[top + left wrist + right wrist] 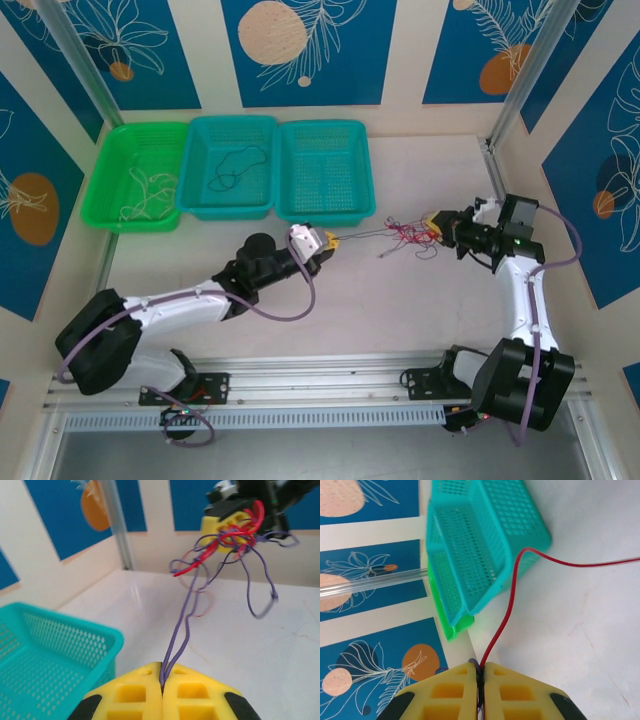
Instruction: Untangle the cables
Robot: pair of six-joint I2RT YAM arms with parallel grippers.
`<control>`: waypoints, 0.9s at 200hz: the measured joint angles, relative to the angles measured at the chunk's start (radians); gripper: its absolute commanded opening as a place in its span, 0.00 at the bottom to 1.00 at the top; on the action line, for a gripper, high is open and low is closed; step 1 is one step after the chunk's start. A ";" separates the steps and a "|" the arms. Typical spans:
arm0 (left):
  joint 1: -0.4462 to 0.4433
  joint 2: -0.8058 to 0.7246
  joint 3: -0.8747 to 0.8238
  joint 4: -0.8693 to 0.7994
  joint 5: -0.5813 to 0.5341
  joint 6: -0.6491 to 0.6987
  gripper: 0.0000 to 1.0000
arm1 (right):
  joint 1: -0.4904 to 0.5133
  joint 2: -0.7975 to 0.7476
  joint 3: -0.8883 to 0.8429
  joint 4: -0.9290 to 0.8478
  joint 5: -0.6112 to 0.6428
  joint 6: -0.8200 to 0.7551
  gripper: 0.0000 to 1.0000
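A knot of thin red and purple cables (pixel 408 237) hangs above the table between my two grippers. My left gripper (pixel 330 240) is shut on a doubled purple cable (pixel 179 630), which runs from the closed yellow jaws (pixel 162 672) up to the knot. The red cable (pixel 235 535) bunches at the right gripper (pixel 227 522). The right gripper (pixel 432 224) is shut on the red cable (pixel 505 615), which leaves its closed jaws (pixel 481 667) and curves away right. A small purple loop sticks out beside those jaws.
Three baskets line the back: a green one (pixel 92 195) holding a whitish wire (pixel 145 200), a teal one (pixel 230 121) holding a black wire (pixel 235 165), and another teal one (pixel 325 125). A metal post (pixel 495 150) stands behind the right arm.
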 measured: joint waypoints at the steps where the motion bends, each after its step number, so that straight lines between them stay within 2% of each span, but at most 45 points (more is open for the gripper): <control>1: 0.001 -0.003 0.000 -0.003 -0.002 -0.001 0.00 | 0.000 0.000 0.000 -0.002 0.001 0.000 0.00; 32: 0.049 -0.177 -0.047 -0.109 -0.093 -0.097 0.00 | -0.048 -0.001 -0.011 -0.022 0.105 -0.003 0.00; 58: 0.188 -0.357 -0.090 -0.174 -0.169 -0.224 0.00 | -0.127 -0.001 -0.045 0.000 0.202 0.023 0.00; 79: 0.305 -0.463 -0.110 -0.277 -0.145 -0.316 0.00 | -0.145 -0.011 -0.065 -0.003 0.199 0.047 0.00; 109: 0.369 -0.526 -0.122 -0.399 -0.082 -0.370 0.00 | -0.133 -0.051 -0.069 0.001 0.193 0.058 0.00; 134: 0.409 -0.555 -0.114 -0.502 -0.108 -0.388 0.00 | -0.167 -0.061 -0.071 -0.009 0.214 0.066 0.00; 158: 0.581 -0.557 -0.093 -0.605 -0.164 -0.459 0.00 | -0.308 -0.090 -0.111 0.024 0.257 0.133 0.00; 180: 0.681 -0.560 -0.093 -0.662 -0.153 -0.523 0.00 | -0.328 -0.132 -0.145 0.024 0.289 0.179 0.00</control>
